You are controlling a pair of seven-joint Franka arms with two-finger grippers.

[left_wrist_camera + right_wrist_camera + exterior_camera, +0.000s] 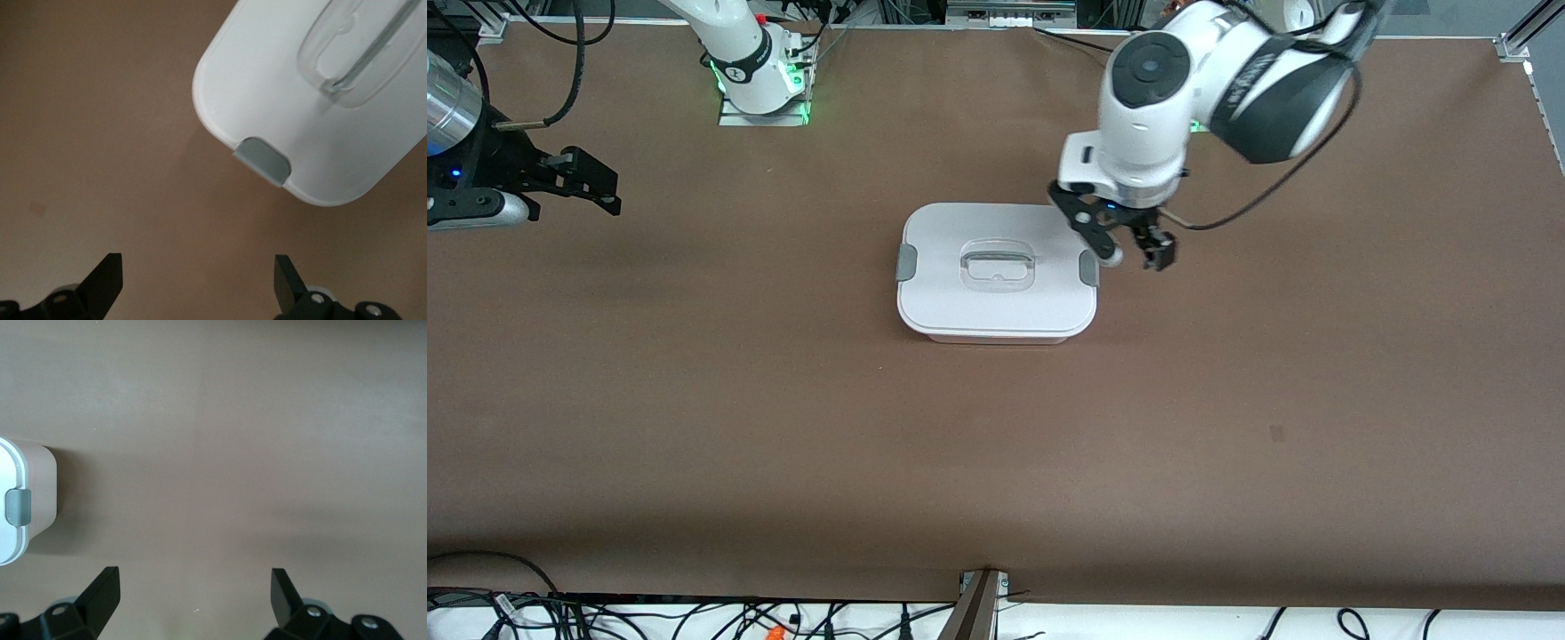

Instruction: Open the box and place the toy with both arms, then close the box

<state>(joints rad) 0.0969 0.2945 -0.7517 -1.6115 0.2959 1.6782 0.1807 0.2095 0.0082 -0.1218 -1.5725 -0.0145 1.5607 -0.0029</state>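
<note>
The box (996, 307) stands mid-table with its white lid on and the recessed handle (997, 267) at the centre. A grey clip (1088, 268) sits on the end toward the left arm, another clip (906, 263) on the end toward the right arm. My left gripper (1136, 258) hangs open just beside the first clip, over bare table and holding nothing. Its wrist view shows the box (280, 100), that clip (264, 160) and the left gripper (198, 280) with jaws wide. My right gripper (609, 191) waits open at the right arm's end of the table. The toy is out of view.
Brown table cover (996, 462) spreads all round the box. The right wrist view shows the right gripper (195, 593) over bare table, with the box's end (40, 493) and its clip (18, 507) some way off. Cables lie along the edge nearest the front camera.
</note>
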